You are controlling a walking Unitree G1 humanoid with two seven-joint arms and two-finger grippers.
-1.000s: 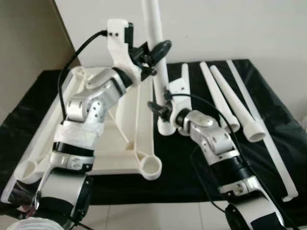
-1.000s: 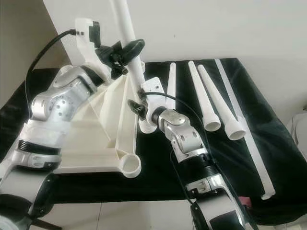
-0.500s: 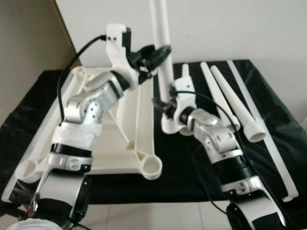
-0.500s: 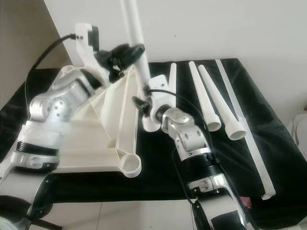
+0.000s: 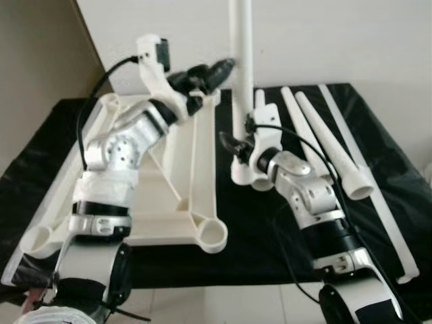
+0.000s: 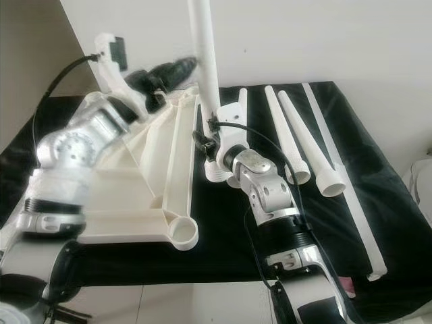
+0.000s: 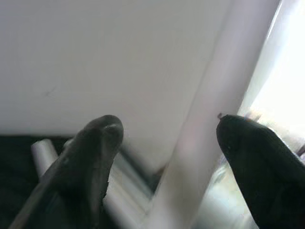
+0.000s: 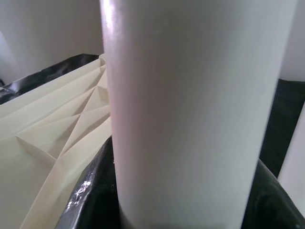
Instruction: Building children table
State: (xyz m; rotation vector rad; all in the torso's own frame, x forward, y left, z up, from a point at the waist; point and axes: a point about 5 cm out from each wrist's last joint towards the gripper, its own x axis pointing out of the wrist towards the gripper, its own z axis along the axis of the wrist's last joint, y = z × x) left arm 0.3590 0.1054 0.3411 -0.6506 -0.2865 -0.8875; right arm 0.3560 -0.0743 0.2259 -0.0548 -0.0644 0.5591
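- Right gripper (image 5: 237, 145) is clamped round the upright white leg (image 5: 241, 81), standing just right of the upside-down tabletop (image 5: 182, 182).
- Left gripper (image 5: 214, 69) hangs spread apart, off the leg.
- Three more legs (image 5: 324, 145) lie flat.

The upturned tabletop (image 5: 169, 182) lies on the worktop's (image 5: 256, 236) left half. Just right of it one table leg (image 5: 241, 88) stands upright. Three more legs (image 5: 324, 145) lie side by side further right, a long rail (image 5: 378, 196) beyond them.
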